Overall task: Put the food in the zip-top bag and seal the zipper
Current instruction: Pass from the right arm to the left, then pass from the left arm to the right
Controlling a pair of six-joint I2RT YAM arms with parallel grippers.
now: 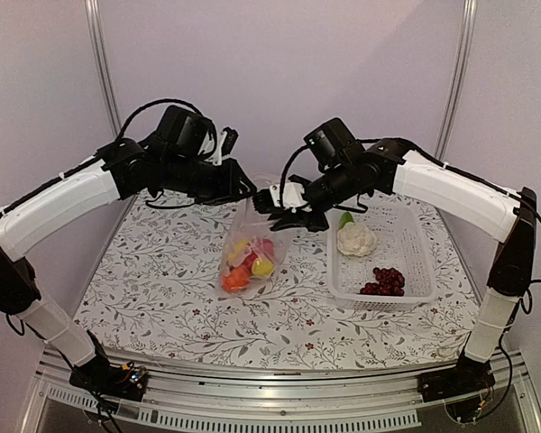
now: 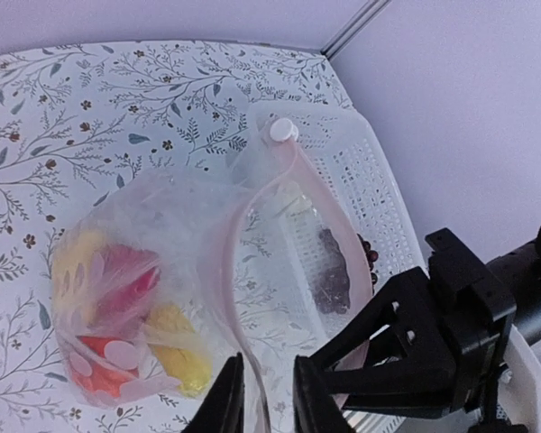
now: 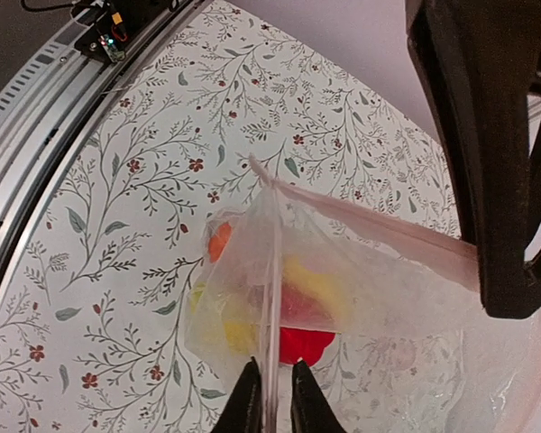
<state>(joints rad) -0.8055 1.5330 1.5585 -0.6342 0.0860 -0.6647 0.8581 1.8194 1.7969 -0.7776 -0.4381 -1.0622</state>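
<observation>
Jaws of the left gripper [image 1: 249, 190] and the right gripper [image 1: 269, 206] meet nearly tip to tip over the raised mouth of the zip-top bag [image 1: 249, 257], which sits centre, just left of the basket [image 1: 426, 271]. From above I cannot tell how far either is open. Orange, red and yellow food is inside the bag, but the cauliflower [image 1: 356, 240], grape bunch [image 1: 385, 280] and green piece [image 1: 345, 219] lie in the basket, so sealing now would shut them out.

Left wrist view: the fingers [image 2: 227, 401] stand slightly apart with the zipper [image 2: 237, 262] running between them. Whether they pinch it I cannot tell, and a loose hold would let the mouth flop.

Right wrist view: narrow jaws straddle a bag edge, and the grip is equally unclear. Pulling against the left arm could tip the bag and spill the food.
</observation>
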